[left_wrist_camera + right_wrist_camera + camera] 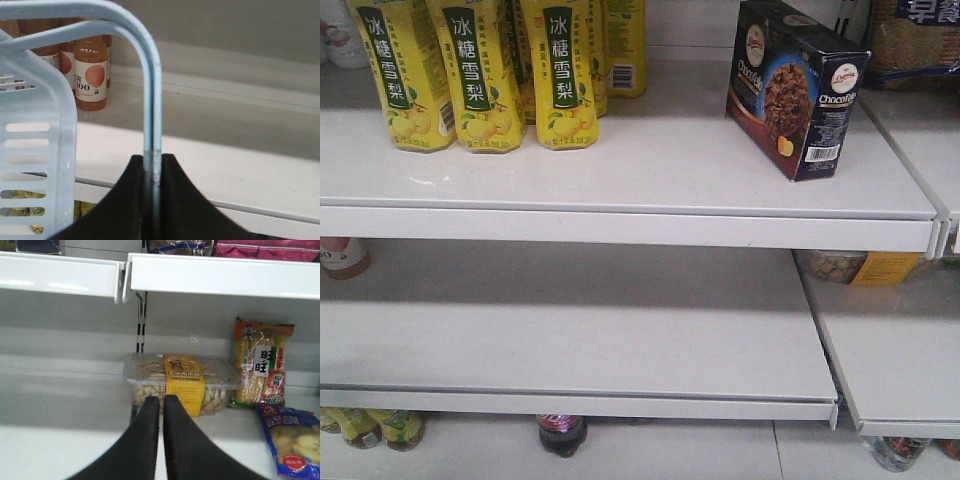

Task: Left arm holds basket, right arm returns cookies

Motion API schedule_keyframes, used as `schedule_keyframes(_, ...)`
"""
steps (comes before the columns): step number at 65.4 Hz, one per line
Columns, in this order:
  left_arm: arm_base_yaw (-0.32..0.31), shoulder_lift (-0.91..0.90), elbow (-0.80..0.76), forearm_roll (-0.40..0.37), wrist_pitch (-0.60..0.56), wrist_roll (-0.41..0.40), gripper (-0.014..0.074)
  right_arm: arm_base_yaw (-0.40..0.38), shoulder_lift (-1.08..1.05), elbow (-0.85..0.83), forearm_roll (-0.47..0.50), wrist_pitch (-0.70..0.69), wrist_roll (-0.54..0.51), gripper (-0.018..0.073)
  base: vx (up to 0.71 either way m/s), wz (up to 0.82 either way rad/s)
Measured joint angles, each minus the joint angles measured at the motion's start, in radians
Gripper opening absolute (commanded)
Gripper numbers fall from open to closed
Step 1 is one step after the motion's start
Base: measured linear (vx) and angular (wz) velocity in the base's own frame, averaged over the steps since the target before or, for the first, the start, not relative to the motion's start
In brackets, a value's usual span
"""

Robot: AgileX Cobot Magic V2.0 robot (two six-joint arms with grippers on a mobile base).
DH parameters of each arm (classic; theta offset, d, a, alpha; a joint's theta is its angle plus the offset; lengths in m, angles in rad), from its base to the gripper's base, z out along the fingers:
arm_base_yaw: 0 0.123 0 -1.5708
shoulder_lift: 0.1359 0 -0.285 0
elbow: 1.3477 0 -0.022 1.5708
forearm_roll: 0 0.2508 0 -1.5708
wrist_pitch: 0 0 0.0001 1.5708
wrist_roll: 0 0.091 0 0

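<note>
Cookies (796, 88): the dark navy box stands upright on the upper shelf (620, 170), near that shelf's right front corner, turned at an angle so that its barcode end faces forward. No gripper touches it. Yellow drink cartons (485, 70) stand in a row at the left of the same shelf, well apart from the box.

Left gripper (152, 200): the black jaws pinch the flat arched handle of the light blue basket (35, 150). The handle rises straight up from between the jaws and curves over to the left. The slotted basket wall hangs to the left of the jaws. Peach-coloured drink bottles (90, 75) stand on a white shelf beyond the basket.

Right gripper (161, 410): the black jaws are pressed together with only a thin seam between them, and they hold nothing. Beyond the tips, a clear packet of pale biscuits (180, 385) with a yellow label sits on a white shelf. A striped snack bag (261, 367) leans just right of that packet
</note>
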Motion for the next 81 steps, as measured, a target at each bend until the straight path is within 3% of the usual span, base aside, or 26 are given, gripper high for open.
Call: schedule_keyframes(81, 0.000, 0.000, 0.000, 0.000, 0.000, 0.000, -0.0003, 0.000, 0.000, 0.000, 0.043, 0.024, -0.003, -0.0006, 0.00, 0.00)
